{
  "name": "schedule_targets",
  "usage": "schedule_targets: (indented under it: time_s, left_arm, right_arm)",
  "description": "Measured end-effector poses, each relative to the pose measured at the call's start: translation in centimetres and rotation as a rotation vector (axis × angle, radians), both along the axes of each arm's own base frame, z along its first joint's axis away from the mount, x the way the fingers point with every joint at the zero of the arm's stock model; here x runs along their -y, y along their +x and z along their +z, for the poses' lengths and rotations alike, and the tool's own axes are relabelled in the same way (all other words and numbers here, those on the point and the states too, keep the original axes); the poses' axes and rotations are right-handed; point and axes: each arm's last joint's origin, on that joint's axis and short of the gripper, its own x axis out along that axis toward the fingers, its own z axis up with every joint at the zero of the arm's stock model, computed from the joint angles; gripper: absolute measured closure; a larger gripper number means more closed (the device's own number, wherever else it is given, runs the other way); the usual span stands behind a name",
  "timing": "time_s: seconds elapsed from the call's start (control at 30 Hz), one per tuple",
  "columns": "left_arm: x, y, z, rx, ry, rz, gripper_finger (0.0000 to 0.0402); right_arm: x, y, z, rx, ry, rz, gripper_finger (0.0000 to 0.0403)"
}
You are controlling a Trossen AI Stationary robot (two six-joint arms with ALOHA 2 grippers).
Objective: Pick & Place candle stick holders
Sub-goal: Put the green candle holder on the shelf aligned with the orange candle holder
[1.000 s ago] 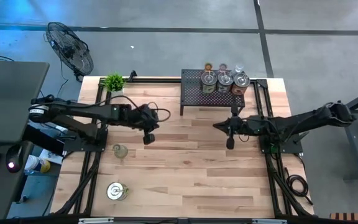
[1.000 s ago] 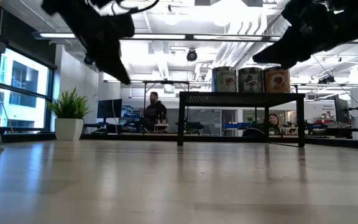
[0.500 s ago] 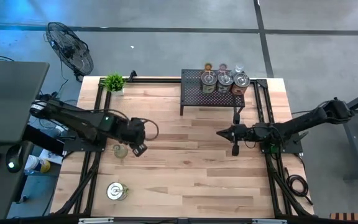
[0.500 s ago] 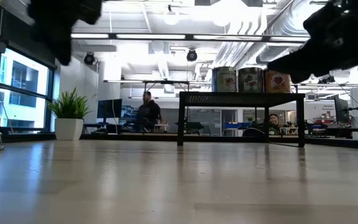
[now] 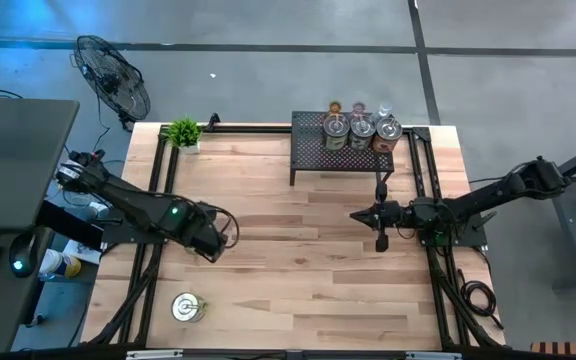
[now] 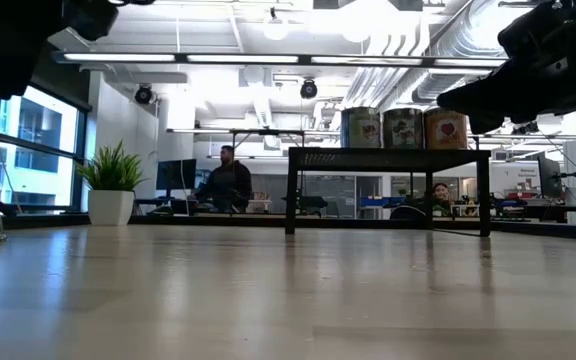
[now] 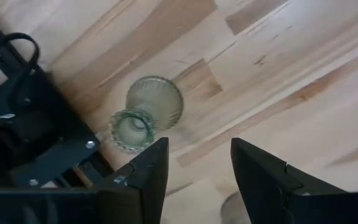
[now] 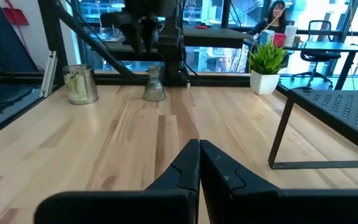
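Two pincers are mine: my left pincer point(image 7: 194, 177) hangs spread above the small pale green ribbed glass candle holder point(image 7: 145, 113) standing near the light wooden worktop's point(image 5: 298, 270) left edge. My right pincer point(image 8: 199, 163) is pressed together over mid-worktop. Three silver metal holders point(image 5: 360, 127) sit on the black mesh rack point(image 5: 318, 150).

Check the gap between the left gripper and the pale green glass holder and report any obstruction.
Nothing visible blocks it. The left gripper hangs with open jaws just above the pale green glass holder, with only bare table around the holder.
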Motion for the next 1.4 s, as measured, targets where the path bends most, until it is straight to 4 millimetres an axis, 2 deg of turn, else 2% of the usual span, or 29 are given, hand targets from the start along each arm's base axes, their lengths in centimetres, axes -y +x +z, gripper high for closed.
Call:
schedule_targets:
  time_s: [0.2, 0.47, 0.87, 1.2, 1.4]
  left_arm:
    - [0.2, -0.1, 0.1, -0.002, -0.038, 0.016, 0.0234]
    - [0.4, 0.6, -0.7, -0.036, -0.003, -0.004, 0.0234]
    - [0.4, 0.2, -0.8, -0.082, -0.014, -0.005, 0.0233]
    - [1.0, -1.2, -5.0, -0.159, -0.001, -0.045, 0.0234]
    - [0.8, -1.5, -5.8, -0.17, 0.005, -0.047, 0.0249]
  right_arm:
    - [0.0, 0.0, 0.0, -0.004, -0.002, 0.01, 0.0402]
    - [-0.1, 0.0, 0.0, -0.005, -0.003, 0.024, 0.0402]
    - [-0.1, 0.0, 0.0, -0.005, -0.002, 0.039, 0.0403]
    - [-0.1, 0.0, 0.0, -0.005, -0.002, 0.046, 0.0403]
    - [-0.1, 0.0, 0.0, -0.005, -0.002, 0.045, 0.0402]
